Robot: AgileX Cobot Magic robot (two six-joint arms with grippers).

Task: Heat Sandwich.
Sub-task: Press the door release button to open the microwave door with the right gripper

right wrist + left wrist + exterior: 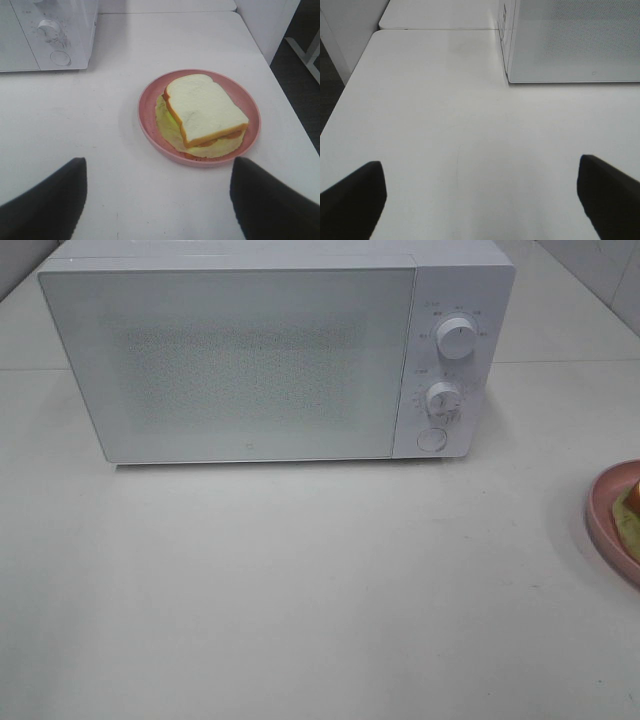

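The sandwich [202,107], a pale bread slice with an orange crust edge over a yellow-green layer, lies on a round pink plate [145,107]. The white microwave [240,360] stands at the back of the table with its door shut. In the exterior high view only the plate's rim [605,515] and a bit of the sandwich [630,505] show at the right edge. My right gripper [159,180] is open and empty, just short of the plate. My left gripper [480,182] is open and empty over bare table, left of the microwave's front [570,45]. Neither gripper shows in the exterior high view.
The microwave has two knobs [456,340] [442,397] and a round button [431,438] on its right panel. The table's right edge [295,115] runs close beside the plate. The table's left edge [350,85] drops to a dark floor.
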